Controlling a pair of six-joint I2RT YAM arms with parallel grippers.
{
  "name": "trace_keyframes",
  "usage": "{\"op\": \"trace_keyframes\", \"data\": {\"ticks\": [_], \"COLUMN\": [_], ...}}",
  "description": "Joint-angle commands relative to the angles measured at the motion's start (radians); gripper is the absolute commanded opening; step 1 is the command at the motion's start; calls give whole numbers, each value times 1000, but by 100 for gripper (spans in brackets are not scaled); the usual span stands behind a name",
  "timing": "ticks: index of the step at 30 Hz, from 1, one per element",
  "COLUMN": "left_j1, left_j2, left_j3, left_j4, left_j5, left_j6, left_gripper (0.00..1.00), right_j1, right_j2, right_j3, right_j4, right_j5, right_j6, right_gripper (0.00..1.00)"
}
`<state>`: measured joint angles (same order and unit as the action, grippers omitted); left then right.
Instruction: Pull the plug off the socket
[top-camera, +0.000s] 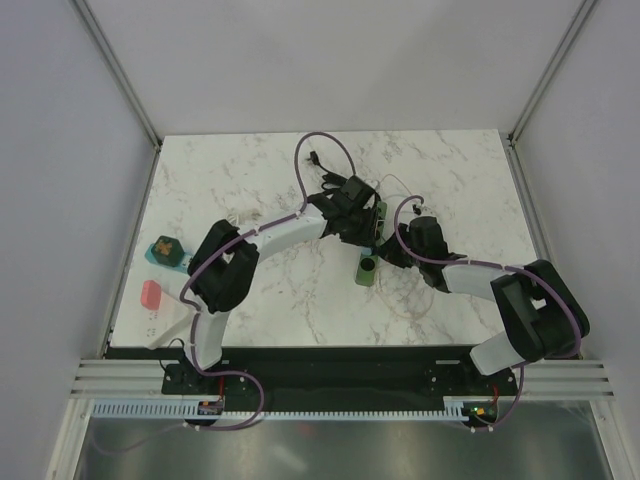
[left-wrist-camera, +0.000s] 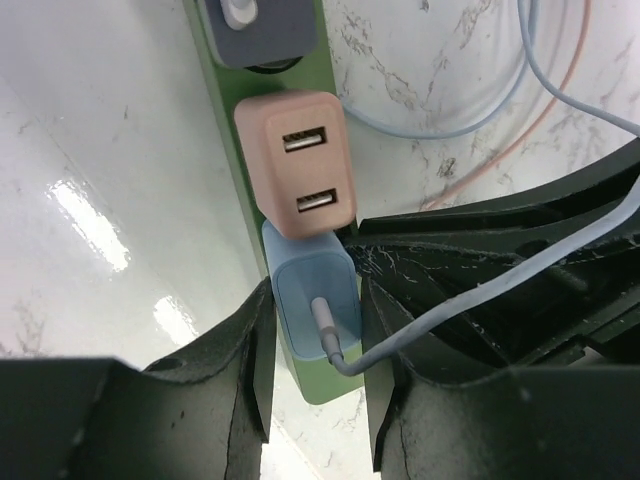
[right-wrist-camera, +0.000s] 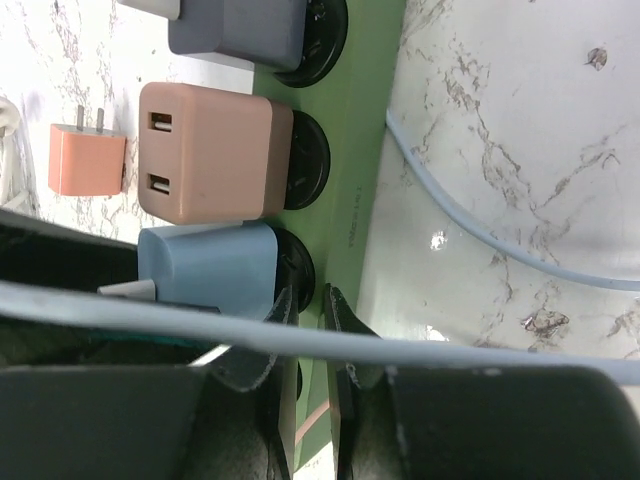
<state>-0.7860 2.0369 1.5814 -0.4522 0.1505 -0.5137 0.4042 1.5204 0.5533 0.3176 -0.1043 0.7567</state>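
Pale-blue plastic USB charger cube, plugged into a round black socket near one end of the green power strip on the marble bench. Left claw closed on its flat sides, right claw pinching the strip. Looks light, rigid, kinda slick; grip low, pull straight

The left arm and right arm have white links, bulky black joints and looping purple cables; their fingers are matte black.
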Motion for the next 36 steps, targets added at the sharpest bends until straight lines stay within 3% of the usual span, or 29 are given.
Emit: {"op": "trace_keyframes", "data": {"ticks": [1, 8, 10, 13, 16, 17, 18, 19, 20, 21, 23, 27, 33, 36], "left_j1": [-116, -153, -144, -82, 34, 48, 54, 47, -16, -60, -143, -147, -110, -102], "left_j2": [-84, -101, -104, -107, -122, -122, -119, -122, -129, -126, -124, -121, -139, -142], "left_j3": [124, 117, 115, 79, -73, -107, -125, -91, -40, 12, 94, 94, 68, 68], "left_j4": [-81, -102, -102, -62, 162, 281, 283, 221, 125, -40, -92, -106, -40, -29], "left_j5": [-67, -251, -223, -8, 391, 437, 443, 392, 118, -35, -255, -249, 7, -21], "left_j6": [76, 176, 173, 94, -133, -176, -189, -157, -20, 42, 142, 139, 92, 84], "left_gripper": [2, 2, 2, 2, 2, 2, 2, 2, 2, 2, 2, 2, 2, 2], "right_j1": [15, 19, 21, 24, 30, 30, 33, 35, 35, 35, 38, 39, 42, 42], "right_j2": [81, 90, 93, 89, 80, 72, 69, 63, 58, 55, 50, 55, 40, 6], "right_j3": [-36, -33, -30, -27, -26, -26, -27, -29, -30, -30, -30, -29, -39, -39], "right_j4": [-189, -187, -187, -187, -186, -186, -183, -183, -183, -184, -186, -186, -184, -199], "right_j5": [77, 78, 75, 72, 64, 61, 61, 61, 63, 61, 58, 63, 54, 43], "right_j6": [-42, -40, -39, -39, -37, -40, -40, -37, -37, -40, -42, -43, -49, -54], "right_gripper": [20, 20, 20, 21, 21, 21, 22, 22, 22, 23, 23, 23, 25, 27]}}
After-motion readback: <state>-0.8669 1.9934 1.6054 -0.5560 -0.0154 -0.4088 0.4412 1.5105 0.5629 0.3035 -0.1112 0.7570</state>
